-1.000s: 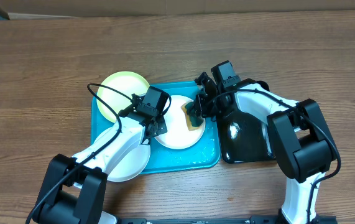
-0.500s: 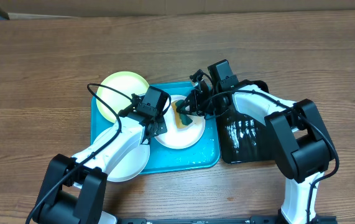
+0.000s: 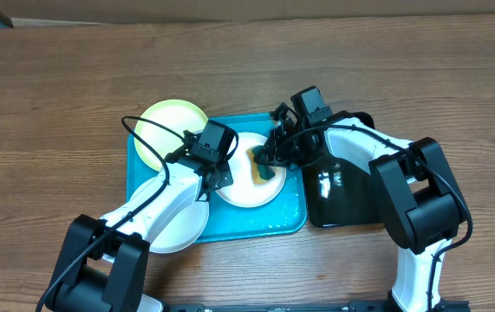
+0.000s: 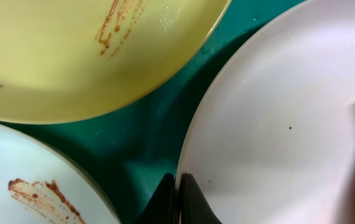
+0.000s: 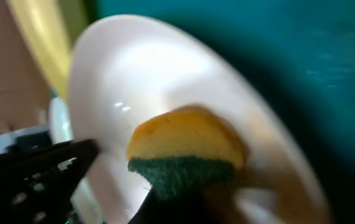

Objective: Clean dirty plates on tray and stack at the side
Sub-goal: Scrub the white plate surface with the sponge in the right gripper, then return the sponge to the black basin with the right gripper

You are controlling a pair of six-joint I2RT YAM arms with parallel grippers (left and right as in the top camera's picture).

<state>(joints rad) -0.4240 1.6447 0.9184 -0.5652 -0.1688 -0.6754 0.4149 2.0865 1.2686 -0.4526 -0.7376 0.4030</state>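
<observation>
Nearest you, a white plate [image 3: 185, 232] lies flat, hanging half over the near-left rim of the blue tray [image 3: 264, 224] beneath your left arm. The left wrist view shows a reddish-brown smear on it.

Next out, the middle white plate [image 3: 245, 189] sits flat in the tray with both arms working on it. Your left gripper [image 4: 177, 190] has its jaws pinched together on the plate's left rim. Your right gripper [image 3: 269, 163] is clamped on a yellow sponge [image 5: 186, 146] with a green scouring layer, pressed onto the plate's right half.

Farthest, the yellow-green plate [image 3: 169, 128] overhangs the tray's far-left corner, and it is smeared too. A glossy black tray [image 3: 342, 195] lies just right of the blue one.

Expect the plates to be stiff, light and smooth (slick if wet). A flat pinch on the rim is your best hold, and a shallow bite may slip.

Being round, the plates have no long axis, and all three lie face up. The blue tray's long side runs left to right across the table.
</observation>
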